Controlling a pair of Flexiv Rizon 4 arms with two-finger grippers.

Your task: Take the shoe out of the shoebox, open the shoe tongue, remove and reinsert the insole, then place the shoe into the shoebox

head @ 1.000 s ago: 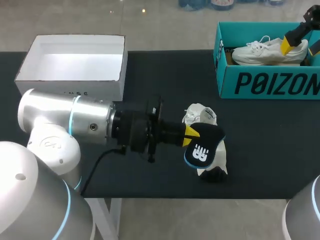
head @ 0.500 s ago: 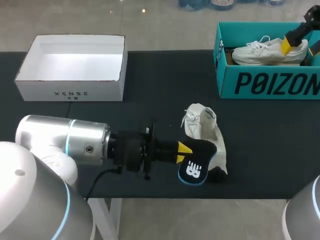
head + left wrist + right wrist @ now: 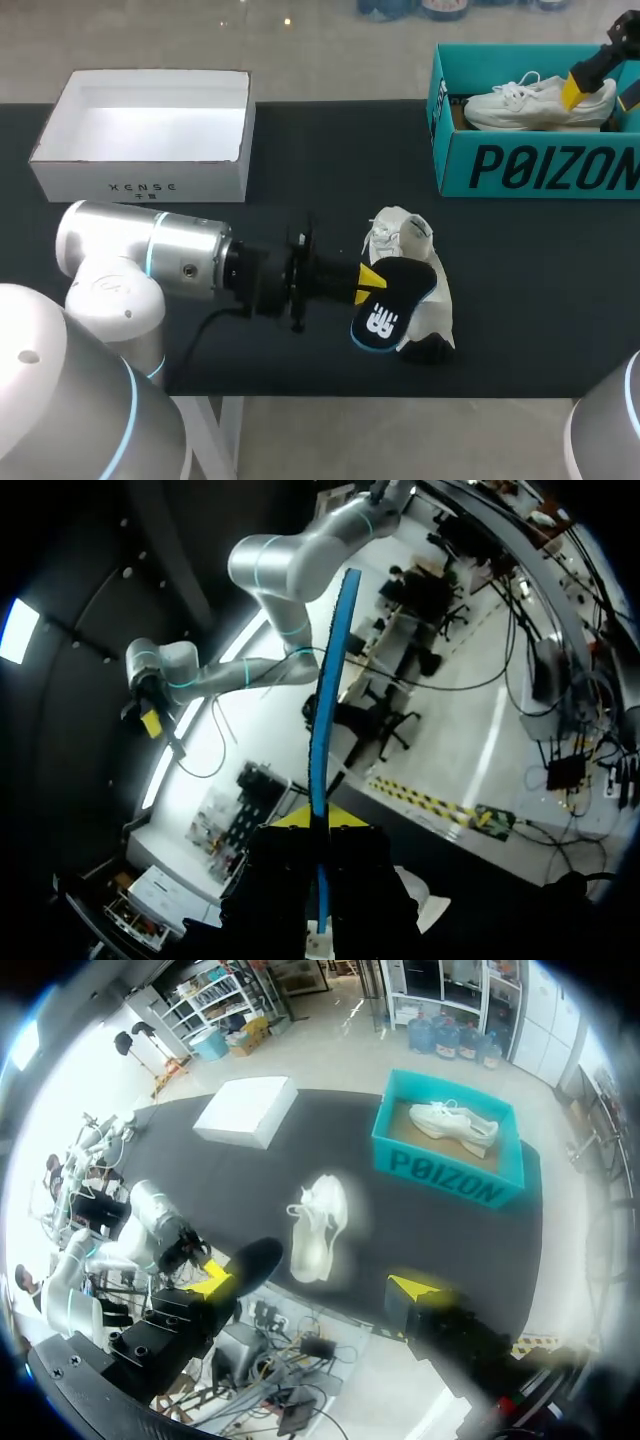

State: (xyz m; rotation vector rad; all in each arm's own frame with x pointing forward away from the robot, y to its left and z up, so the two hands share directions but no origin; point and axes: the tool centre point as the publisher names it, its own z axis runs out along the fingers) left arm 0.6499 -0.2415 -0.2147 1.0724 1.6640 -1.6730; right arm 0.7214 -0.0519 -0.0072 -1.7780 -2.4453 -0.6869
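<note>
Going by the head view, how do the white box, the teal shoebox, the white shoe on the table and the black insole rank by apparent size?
1-2. white box and teal shoebox: they look alike, and the shoebox runs off the view's edge, so unranked.
3. white shoe, partly behind the insole.
4. black insole.

Left gripper (image 3: 368,282) clamped on black insole (image 3: 390,305) near middle of black table (image 3: 330,150) — white shoe (image 3: 410,265) just at its 3 o'clock, partly under insole. White box (image 3: 150,140) at 10 o'clock. Teal shoebox (image 3: 540,165) at 2 o'clock, second white shoe (image 3: 535,103) inside — right gripper (image 3: 585,80) overlapping its heel.
</note>
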